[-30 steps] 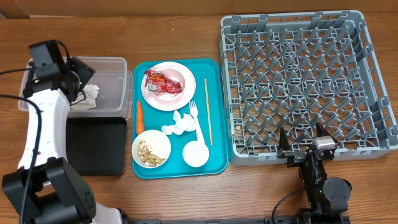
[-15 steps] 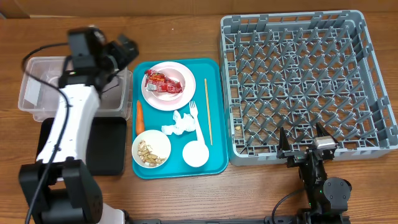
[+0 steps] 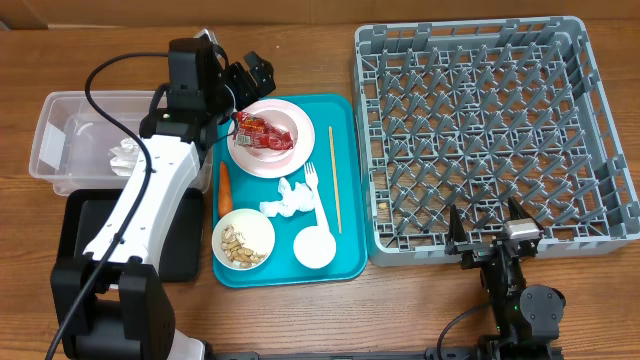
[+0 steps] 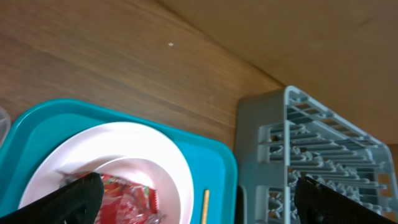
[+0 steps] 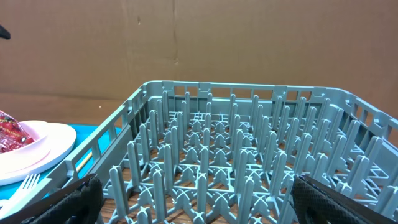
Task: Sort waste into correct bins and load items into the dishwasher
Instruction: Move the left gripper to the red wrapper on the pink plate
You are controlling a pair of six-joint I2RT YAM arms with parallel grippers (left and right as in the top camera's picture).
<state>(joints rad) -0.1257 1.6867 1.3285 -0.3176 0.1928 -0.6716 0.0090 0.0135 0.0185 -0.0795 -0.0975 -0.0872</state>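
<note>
My left gripper (image 3: 245, 78) hangs open and empty over the back left corner of the teal tray (image 3: 345, 262), high above the pink plate (image 3: 283, 160). A red snack wrapper (image 3: 262, 133) lies on that plate (image 4: 161, 155). In the left wrist view the wrapper (image 4: 124, 199) shows between the spread fingers of the left gripper (image 4: 198, 186). The tray also holds a carrot (image 3: 225, 187), a crumpled napkin (image 3: 288, 198), a fork (image 3: 316, 188), a chopstick (image 3: 334, 178), a bowl of food scraps (image 3: 243, 240) and a white cup (image 3: 314, 247). My right gripper (image 3: 485, 232) stands open at the front edge of the grey dish rack (image 3: 490, 130).
A clear tub (image 3: 60, 140) at the left holds a crumpled napkin (image 3: 125, 152). The black tray (image 3: 175, 245) lies in front of it, partly under my left arm. In the right wrist view the rack's pegs (image 5: 236, 149) fill the space ahead of the right gripper (image 5: 196, 190).
My left arm has swung right from over the clear tub to the tray's back corner, and its jaws have opened. A napkin now lies in the tub. The right arm has not moved.
</note>
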